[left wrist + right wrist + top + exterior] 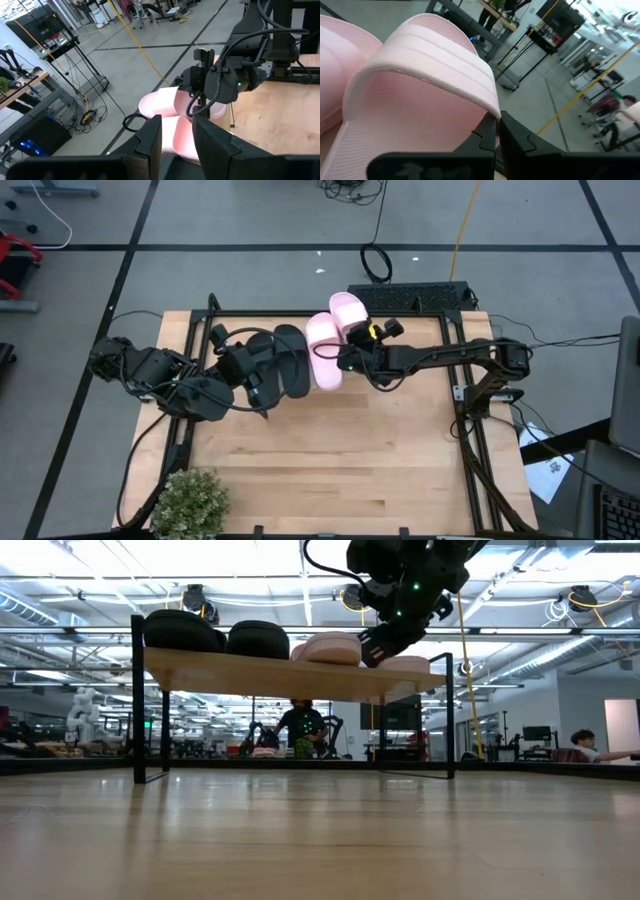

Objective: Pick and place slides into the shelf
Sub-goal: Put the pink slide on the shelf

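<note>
From where I stood, the shelf (200, 669) ran along the far side of the table (330, 470), its plank top carrying all four slides. On the left sat the black pair (280, 360), side by side, showing as two dark humps (215, 635) from table height. The left gripper (256, 392) hovered just at the near end of those black slides; its fingers (150, 140) stood apart with nothing between them, pointed across at the other arm.

Further right lay the pink pair (330, 340), one slide (322, 348) beside the black ones and the second (350, 312) angled off behind it. The right gripper (352, 360) reached in over the shelf and sat at the edge of a pink slide (420, 95), its fingers (485, 137) drawn close together at the sole's rim. Whether it actually pinched the slide, I could not tell.

A small potted plant (188, 502) stood at the table's near left corner.
</note>
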You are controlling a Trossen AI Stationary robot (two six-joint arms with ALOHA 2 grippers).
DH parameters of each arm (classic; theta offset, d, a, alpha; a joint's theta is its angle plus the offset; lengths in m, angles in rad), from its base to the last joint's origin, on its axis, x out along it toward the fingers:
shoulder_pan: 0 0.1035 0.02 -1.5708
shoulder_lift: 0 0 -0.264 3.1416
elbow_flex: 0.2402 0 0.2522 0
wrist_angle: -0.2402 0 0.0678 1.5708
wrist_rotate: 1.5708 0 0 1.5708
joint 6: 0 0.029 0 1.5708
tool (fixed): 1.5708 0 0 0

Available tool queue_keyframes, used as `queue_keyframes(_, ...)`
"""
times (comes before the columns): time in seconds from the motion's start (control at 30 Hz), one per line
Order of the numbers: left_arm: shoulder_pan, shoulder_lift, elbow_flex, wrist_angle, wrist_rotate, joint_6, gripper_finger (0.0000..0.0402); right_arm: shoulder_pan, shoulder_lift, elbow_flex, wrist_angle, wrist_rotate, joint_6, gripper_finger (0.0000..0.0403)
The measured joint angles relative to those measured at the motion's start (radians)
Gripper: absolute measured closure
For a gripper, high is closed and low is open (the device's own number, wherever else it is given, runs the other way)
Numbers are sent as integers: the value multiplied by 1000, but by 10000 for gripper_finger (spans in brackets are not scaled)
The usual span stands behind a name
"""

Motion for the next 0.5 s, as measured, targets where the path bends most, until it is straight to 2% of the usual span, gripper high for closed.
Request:
queue_keyframes(0.17,0,0,0,0,0,9,289,15,2,-2,41,51,-47,403)
queue_keyframes(0.5,0,0,0,0,0,11,289,20,3,-3,80,81,-93,403)
